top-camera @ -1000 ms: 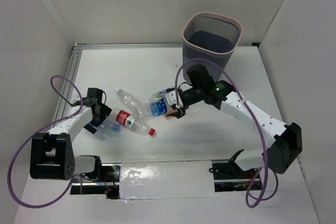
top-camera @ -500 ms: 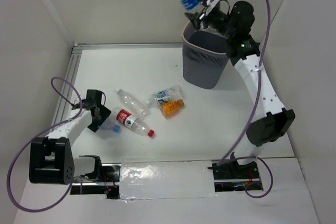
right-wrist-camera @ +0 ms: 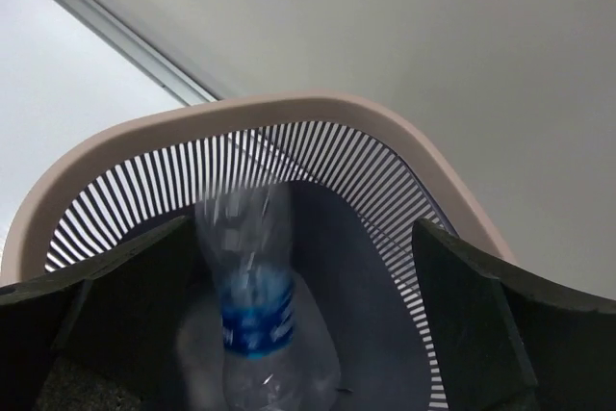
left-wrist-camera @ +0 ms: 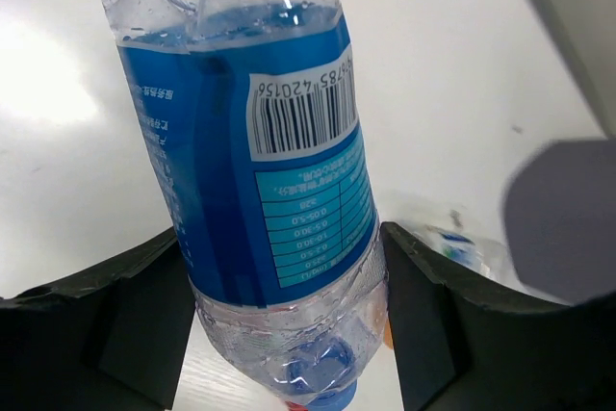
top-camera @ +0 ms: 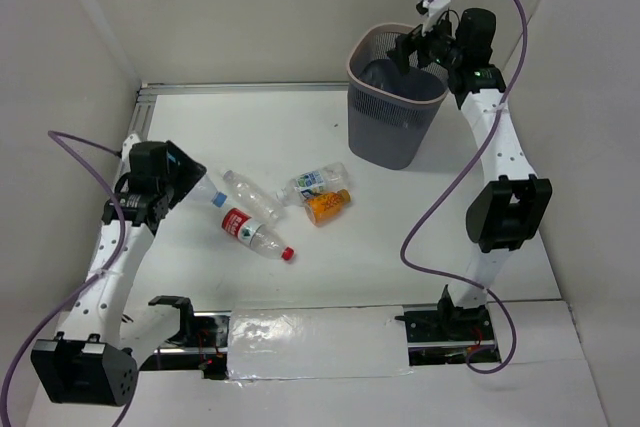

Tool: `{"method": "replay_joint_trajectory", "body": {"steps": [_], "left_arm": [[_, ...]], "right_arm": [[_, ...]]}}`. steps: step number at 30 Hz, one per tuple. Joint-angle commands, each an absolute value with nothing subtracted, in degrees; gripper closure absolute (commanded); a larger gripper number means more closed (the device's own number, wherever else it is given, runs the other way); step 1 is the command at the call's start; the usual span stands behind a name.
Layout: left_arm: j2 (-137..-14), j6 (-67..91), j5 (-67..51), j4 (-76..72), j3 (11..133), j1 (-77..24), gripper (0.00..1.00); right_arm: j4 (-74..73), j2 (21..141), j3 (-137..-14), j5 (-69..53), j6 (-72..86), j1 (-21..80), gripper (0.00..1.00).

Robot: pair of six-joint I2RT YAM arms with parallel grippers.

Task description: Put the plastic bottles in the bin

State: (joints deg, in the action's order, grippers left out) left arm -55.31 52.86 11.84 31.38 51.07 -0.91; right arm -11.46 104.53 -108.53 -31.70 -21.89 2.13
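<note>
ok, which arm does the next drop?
Left. Its jaws are shut on a blue-label bottle; the right's stand open above the bin, holding nothing.

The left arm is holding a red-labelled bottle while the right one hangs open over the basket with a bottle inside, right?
Not quite. The held bottle in the left gripper has a blue label, not red, as the left wrist view shows. The rest holds: the right gripper is open above the bin, with a second bottle inside.

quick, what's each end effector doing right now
Left end effector: closed on a blue-label bottle.
Right end effector: open, holding nothing; a blurred bottle is inside the bin below it.
</note>
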Motion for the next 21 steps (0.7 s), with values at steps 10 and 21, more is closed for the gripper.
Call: {"method": "replay_joint_trajectory", "body": {"steps": [10, 21], "left_arm": [[-75.2, 40.1, -12.5, 7.0, 81.6, -16.3, 1.0], [-101.3, 41.9, -20.0, -12.0, 109.1, -27.7, 0.99]], "right_arm": [[-12.5, 93.2, -101.9, -49.2, -17.7, -6.4, 0.17], [-20.1, 74.9, -82.0, -55.4, -30.8, -10.6, 1.0]]}}
